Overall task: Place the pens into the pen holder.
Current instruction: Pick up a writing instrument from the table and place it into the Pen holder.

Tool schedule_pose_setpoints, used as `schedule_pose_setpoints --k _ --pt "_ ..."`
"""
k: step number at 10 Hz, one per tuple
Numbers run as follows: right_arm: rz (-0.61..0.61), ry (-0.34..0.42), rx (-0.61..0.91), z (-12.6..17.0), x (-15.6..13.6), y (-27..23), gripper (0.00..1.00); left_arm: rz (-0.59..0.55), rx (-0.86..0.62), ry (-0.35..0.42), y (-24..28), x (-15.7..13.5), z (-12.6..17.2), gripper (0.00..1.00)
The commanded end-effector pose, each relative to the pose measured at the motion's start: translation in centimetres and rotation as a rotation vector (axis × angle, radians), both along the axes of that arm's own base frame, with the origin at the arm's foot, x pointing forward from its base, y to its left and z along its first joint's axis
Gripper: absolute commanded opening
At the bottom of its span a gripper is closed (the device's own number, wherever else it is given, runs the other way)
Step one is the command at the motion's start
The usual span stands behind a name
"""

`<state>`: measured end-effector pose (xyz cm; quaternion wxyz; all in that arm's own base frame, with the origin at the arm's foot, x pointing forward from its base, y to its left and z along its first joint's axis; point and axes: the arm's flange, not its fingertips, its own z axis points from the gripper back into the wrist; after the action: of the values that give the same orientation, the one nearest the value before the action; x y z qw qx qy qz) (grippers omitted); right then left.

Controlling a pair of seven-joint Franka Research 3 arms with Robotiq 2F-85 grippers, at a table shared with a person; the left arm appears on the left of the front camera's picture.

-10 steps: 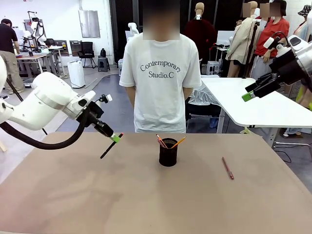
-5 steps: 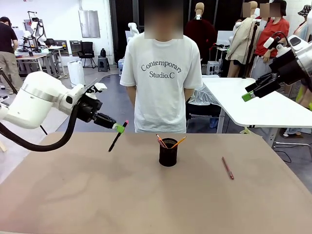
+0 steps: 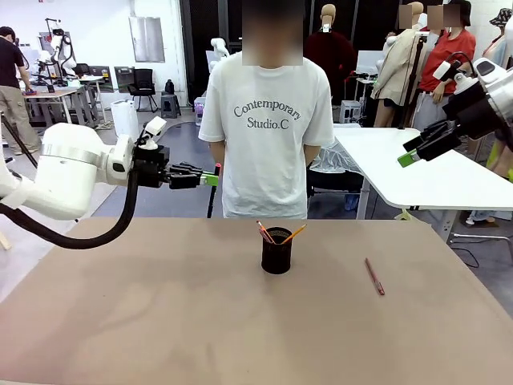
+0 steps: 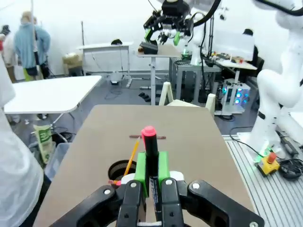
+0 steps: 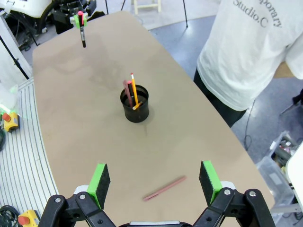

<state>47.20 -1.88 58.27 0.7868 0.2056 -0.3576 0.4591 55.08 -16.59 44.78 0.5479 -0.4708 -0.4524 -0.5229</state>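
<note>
Left gripper (image 3: 210,178) is up in the air over the far left of the table (image 3: 160,321), jaws clamped tight on the black pen (image 3: 212,197). The green pads pinch it just under its red tip, and the body hangs almost straight down, clear of the tabletop. From the left wrist, the red tip pokes up between the fingers (image 4: 141,166) with the pen holder (image 4: 118,169) below and beyond.

The pen holder (image 3: 276,253) stands upright mid-table, well to the right of the held pen. It has several sticks in it, among them a yellow-orange pencil (image 3: 293,233) leaning right and a reddish one (image 3: 264,232) leaning left.

Over on the right, the dark red pen (image 3: 374,277) lies flat on the table, well apart from the holder. The right gripper (image 3: 409,158) hangs high above that side, jaws spread wide, gripping nothing. Its wrist view looks down between the pads onto the dark red pen (image 5: 164,188), with the holder (image 5: 135,106) farther off.

A person in a white T-shirt (image 3: 264,120) stands at the far edge.
</note>
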Motion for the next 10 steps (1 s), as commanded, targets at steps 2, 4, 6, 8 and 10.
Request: schedule_pose_setpoints --k 2,4,6,8,10 --pt "-0.002 -0.005 0.001 0.3 0.1 0.1 1.0 -0.005 0.021 0.03 0.2 -0.1 0.1 0.0" --pt "-0.002 -0.005 0.001 0.3 0.1 0.1 1.0 0.041 -0.041 -0.056 -0.5 0.7 -1.4 0.0" --pt "-0.002 -0.005 0.001 0.3 0.1 0.1 1.0 0.018 -0.085 -0.109 -2.3 2.5 -3.2 0.0" --pt "-0.002 -0.005 0.001 0.3 0.1 0.1 1.0 -0.024 -0.179 -0.154 -4.6 3.9 -4.3 0.0" --pt "-0.002 -0.005 0.001 0.3 0.1 0.1 1.0 -0.073 -0.205 -0.167 -7.3 5.0 -5.7 0.0"
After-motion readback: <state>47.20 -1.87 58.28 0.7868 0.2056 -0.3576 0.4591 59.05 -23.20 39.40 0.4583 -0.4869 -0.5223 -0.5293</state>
